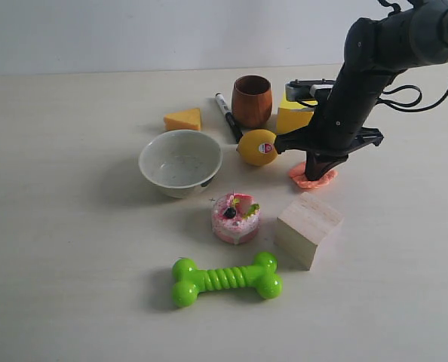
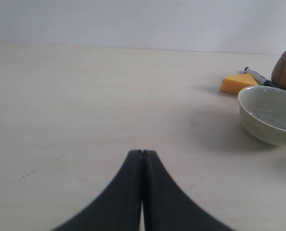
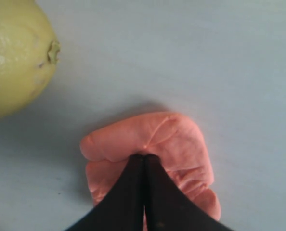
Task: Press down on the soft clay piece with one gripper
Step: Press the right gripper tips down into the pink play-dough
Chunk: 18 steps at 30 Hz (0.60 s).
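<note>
The soft clay piece point(image 1: 313, 178) point(image 3: 152, 139) is a flat salmon-pink lump with ridges, lying on the table just right of the lemon point(image 1: 258, 147) point(image 3: 13, 53). My right gripper point(image 1: 315, 170) point(image 3: 143, 157) is shut, its dark fingertips together and resting on the middle of the clay, pointing down into it. The black arm point(image 1: 375, 68) leans in from the upper right. My left gripper point(image 2: 142, 153) is shut with nothing in it, held well above bare table far to the left; the exterior view does not show it.
Around the clay stand a wooden block point(image 1: 308, 228), a pink cake toy point(image 1: 236, 217), a green bone toy point(image 1: 225, 280), a white bowl point(image 1: 180, 161) point(image 2: 270, 114), an orange cheese wedge point(image 1: 182, 119) point(image 2: 237, 83), a brown cup point(image 1: 252, 101), a marker point(image 1: 228, 117) and a yellow block point(image 1: 293, 115).
</note>
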Each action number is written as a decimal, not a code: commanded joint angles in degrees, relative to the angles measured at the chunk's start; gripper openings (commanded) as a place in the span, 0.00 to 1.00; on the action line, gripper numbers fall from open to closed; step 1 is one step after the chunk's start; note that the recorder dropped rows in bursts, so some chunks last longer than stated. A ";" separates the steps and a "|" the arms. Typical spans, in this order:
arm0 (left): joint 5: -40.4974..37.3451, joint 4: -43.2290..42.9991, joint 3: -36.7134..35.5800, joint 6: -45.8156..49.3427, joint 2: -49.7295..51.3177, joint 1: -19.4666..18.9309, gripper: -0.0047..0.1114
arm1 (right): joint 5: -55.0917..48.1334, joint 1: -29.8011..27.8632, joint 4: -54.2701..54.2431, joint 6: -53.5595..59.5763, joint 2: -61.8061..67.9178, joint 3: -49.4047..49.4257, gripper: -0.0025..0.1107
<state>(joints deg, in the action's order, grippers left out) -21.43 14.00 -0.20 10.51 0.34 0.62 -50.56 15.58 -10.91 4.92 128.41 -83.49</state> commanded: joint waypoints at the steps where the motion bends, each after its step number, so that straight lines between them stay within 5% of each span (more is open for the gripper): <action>1: 0.54 0.09 0.20 -0.05 -0.34 -0.21 0.04 | 2.72 0.45 2.99 -0.16 9.87 3.59 0.02; 18: 0.54 0.09 0.20 -0.05 -0.34 -0.21 0.04 | 3.22 0.45 1.36 -0.16 -0.42 3.59 0.02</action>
<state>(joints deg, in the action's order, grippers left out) -21.43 14.00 -0.20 10.51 0.34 0.62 -48.53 15.58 -11.08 4.92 126.08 -81.98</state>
